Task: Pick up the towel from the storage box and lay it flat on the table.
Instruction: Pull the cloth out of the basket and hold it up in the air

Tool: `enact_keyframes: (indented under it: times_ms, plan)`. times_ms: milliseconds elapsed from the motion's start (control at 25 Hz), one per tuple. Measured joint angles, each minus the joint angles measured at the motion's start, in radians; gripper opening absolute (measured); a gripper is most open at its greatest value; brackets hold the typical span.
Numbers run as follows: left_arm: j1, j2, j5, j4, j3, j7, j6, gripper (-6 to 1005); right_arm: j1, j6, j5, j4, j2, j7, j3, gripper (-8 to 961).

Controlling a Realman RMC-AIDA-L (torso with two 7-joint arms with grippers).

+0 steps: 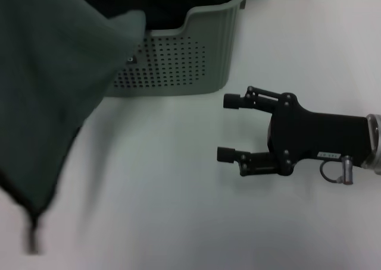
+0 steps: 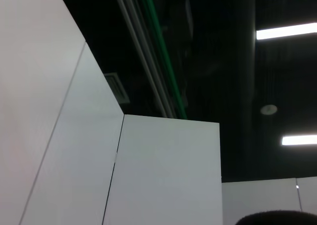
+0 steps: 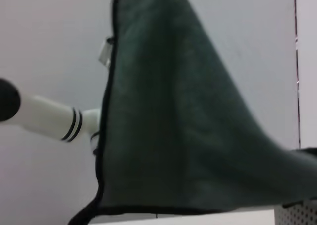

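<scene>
Hanging high over the left side of the table (image 1: 178, 181), the towel (image 1: 47, 97) showed its grey-green face and its black edge. It was out of the storage box (image 1: 178, 56) and up in the air, with one low corner drooping near the front of the table. From the right wrist view, the towel (image 3: 168, 126) spread like a big curtain, with a small white tag at its left edge and a white arm part (image 3: 49, 118) behind it.

The left end effector was pinched nearly shut, and the towel seemed to hang from that side. The right end effector (image 1: 229, 128) sat low over the table, just in front of the box's right corner. Its fingers were spread wide and held nothing.

I think the picking-up step was done and the laying-flat step was next. The right end effector would likely need to reach over and catch a free corner or edge. Then both arms could pull the cloth out wide and lower it onto the bare white table.
</scene>
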Motion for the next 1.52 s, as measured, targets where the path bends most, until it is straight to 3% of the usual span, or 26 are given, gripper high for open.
enact_keyframes:
  times_ms: [240,400,560,880,1280,1520]
  plan:
    - [0.014,-0.031,-0.006,0.013,0.057,0.013,0.004,29,-0.001,0.026,0.056,0.0,0.001,0.0,-0.028,861]
    - [0.057,-0.033,-0.124,0.084,0.151,0.014,0.006,29,-0.003,0.032,0.067,0.002,0.002,-0.006,-0.039,861]
    - [0.069,-0.033,-0.155,0.067,0.161,0.075,0.0,30,0.002,0.036,0.082,0.022,0.002,-0.029,-0.054,861]
    - [0.007,-0.04,-0.147,-0.179,0.167,0.321,-0.141,31,0.0,0.028,0.153,0.048,0.002,-0.098,-0.116,861]
    - [-0.089,-0.048,-0.183,-0.274,0.239,0.432,-0.178,32,0.04,-0.177,0.459,0.079,0.002,-0.258,-0.365,861]
    - [-0.13,-0.048,-0.277,-0.329,0.358,0.559,-0.254,32,0.098,-0.229,0.533,0.066,0.002,-0.277,-0.483,861]
